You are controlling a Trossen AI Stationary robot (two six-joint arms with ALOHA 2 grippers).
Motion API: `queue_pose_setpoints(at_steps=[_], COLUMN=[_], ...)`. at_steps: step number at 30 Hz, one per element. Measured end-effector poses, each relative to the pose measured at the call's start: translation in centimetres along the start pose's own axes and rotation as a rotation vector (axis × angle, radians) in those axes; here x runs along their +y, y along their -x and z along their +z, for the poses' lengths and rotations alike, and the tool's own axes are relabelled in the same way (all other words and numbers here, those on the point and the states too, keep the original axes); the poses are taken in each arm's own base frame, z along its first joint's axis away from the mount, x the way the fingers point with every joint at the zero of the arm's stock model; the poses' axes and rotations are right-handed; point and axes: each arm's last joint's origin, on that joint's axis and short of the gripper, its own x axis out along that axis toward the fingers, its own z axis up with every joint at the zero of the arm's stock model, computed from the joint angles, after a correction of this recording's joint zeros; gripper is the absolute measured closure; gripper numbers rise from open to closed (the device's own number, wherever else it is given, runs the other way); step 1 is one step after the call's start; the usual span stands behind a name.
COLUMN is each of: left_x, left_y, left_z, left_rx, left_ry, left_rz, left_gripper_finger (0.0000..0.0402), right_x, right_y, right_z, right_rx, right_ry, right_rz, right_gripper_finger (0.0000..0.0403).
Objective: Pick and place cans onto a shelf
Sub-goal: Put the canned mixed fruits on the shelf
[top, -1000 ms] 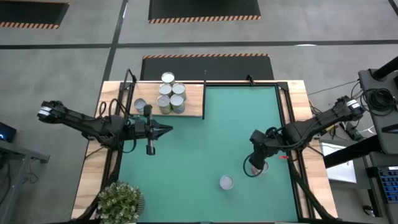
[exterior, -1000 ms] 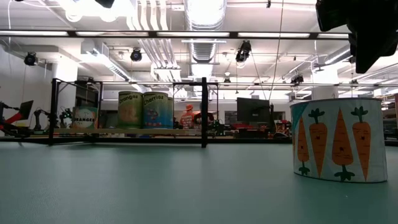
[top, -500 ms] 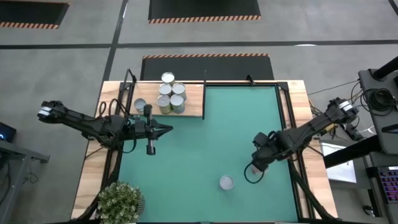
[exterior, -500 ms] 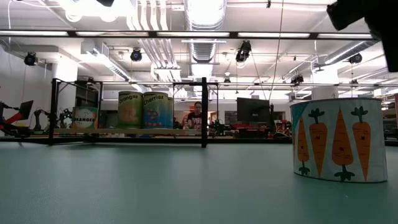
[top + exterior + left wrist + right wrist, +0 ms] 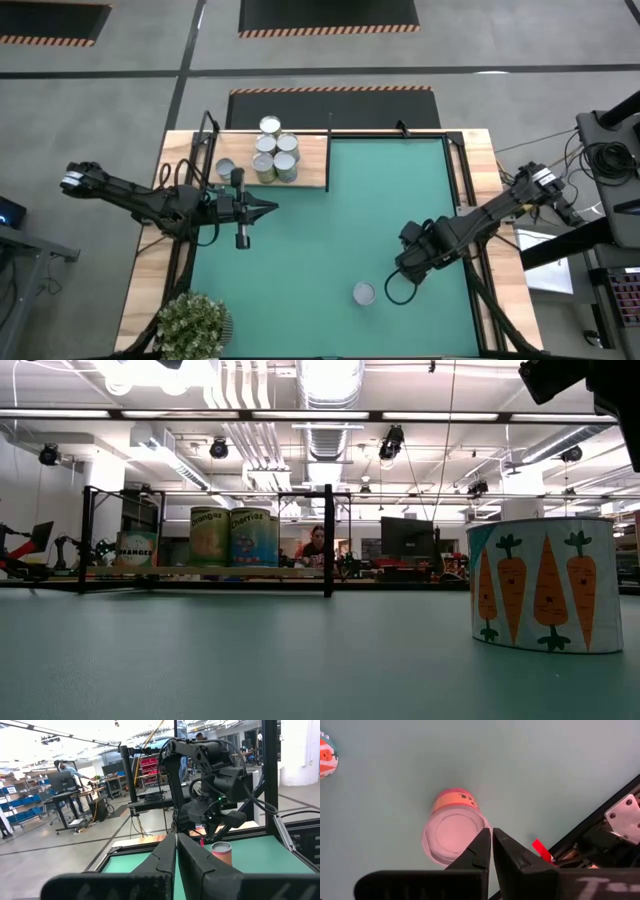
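Observation:
The light-wood shelf (image 5: pixel 310 160) lies at the table's far left and several cans (image 5: pixel 275 150) stand on it. A carrot-printed can (image 5: pixel 364 293) stands upright on the green mat near the near edge; it also shows in the low view (image 5: pixel 545 585). A pink-orange can (image 5: pixel 452 830) with a white top stands on the mat right of it, also seen in the left wrist view (image 5: pixel 221 853). My right gripper (image 5: pixel 491 837) is shut and hovers just above this can's rim, and hides it in the high view (image 5: pixel 400 274). My left gripper (image 5: pixel 272 208) is shut and empty near the shelf.
A potted plant (image 5: pixel 193 325) stands at the table's near left corner. A black frame with upright posts (image 5: pixel 328 540) edges the shelf. Bare green mat (image 5: pixel 320 240) spreads between the two arms. A person (image 5: pixel 318 545) shows in the room behind.
My right gripper has moved a little toward the table's near edge, staying shut above the pink-orange can. The cans have kept still.

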Motion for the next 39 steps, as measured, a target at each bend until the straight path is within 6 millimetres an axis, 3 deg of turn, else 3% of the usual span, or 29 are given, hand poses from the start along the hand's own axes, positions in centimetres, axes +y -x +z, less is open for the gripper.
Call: queue_pose_setpoints(at_steps=[6, 17, 24, 28, 39], left_x=[0.0, 0.0, 0.0, 0.0, 0.0], left_y=[0.0, 0.0, 0.0, 0.0, 0.0], left_z=[0.0, 0.0, 0.0, 0.0, 0.0], left_rx=[0.0, 0.0, 0.001, 0.001, 0.001], left_ry=[0.0, 0.0, 0.0, 0.0, 0.0], left_rz=[0.0, 0.0, 0.0, 0.0, 0.0], left_gripper_finger=[0.0402, 0.0402, 0.0402, 0.0402, 0.0402], right_x=[-0.2, 0.5, 0.4, 0.5, 0.7], right_y=[-0.1, -1.6, -3.1, -3.8, -3.7], right_z=[-0.1, -0.5, -1.1, -1.2, -1.1], right_rx=[0.001, -0.004, 0.067, 0.076, 0.084], right_ry=[-0.053, -0.052, -0.07, -0.059, -0.05], right_rz=[-0.001, 0.041, 0.037, 0.056, 0.076], right_gripper_finger=[0.0348, 0.0149, 0.0057, 0.0035, 0.0033])
